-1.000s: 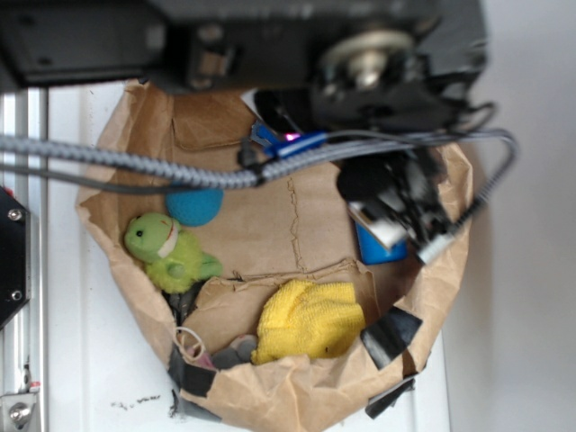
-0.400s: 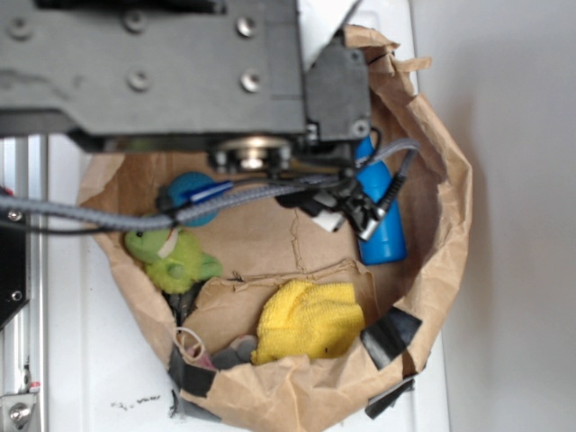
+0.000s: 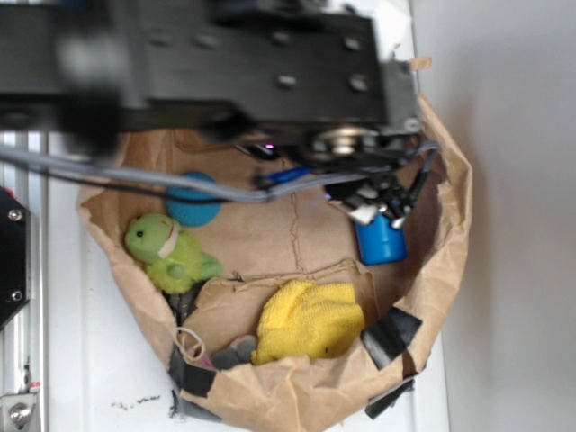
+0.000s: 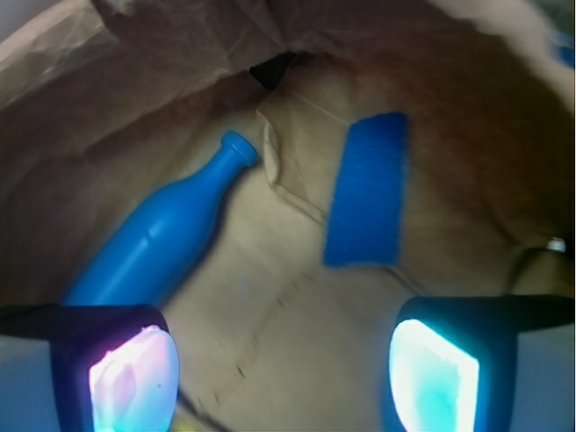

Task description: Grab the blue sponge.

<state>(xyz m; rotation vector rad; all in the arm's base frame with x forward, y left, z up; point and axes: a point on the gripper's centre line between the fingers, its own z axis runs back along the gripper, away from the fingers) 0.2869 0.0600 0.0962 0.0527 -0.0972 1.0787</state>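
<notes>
My fingers (image 4: 283, 364) are spread wide with nothing between them, above the blue sponge (image 4: 367, 191), which lies flat on the brown paper bag (image 3: 297, 229) beside the blue bottle (image 4: 162, 238); white counter (image 3: 90, 360) underneath.

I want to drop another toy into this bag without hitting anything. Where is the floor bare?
Bare paper lies mid-bag, between the ball, frog, yellow cloth and bottle. The wrist view shows another strip between bottle and sponge. The right side is crowded under the open gripper.
</notes>
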